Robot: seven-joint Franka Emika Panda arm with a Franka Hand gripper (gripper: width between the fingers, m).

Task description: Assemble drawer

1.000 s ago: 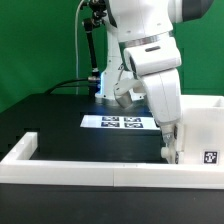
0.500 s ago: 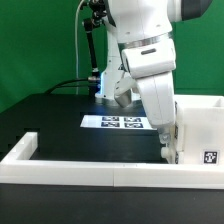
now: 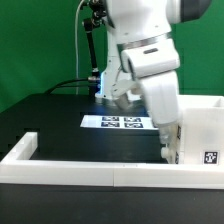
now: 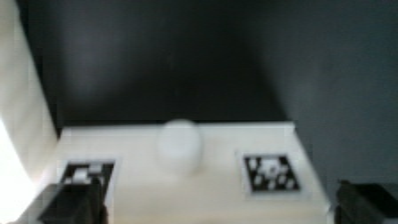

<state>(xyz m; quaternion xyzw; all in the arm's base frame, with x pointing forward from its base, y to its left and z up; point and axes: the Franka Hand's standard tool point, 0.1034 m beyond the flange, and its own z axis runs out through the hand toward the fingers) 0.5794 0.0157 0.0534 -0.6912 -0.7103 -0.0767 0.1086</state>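
the pincer (image 3: 168, 149) is lowered at the exterior view's right side of the black desk (image 3: 60, 115), just beside the white drawer part (image 3: 200, 128). in the wrist view a white drawer part (image 4: 178, 155) with two marker tags is seen between the fingers (image 4: 71, 203), not gripped; the pincer is spread apart.

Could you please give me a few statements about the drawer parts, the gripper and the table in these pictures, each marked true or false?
1. The gripper is down beside the white drawer part at the exterior view's right. True.
2. The marker board lies flat on the black table. True.
3. The marker board is held up in the fingers. False: it lies on the table, apart from the gripper.
4. The table is white. False: it is black, with a low white border wall.
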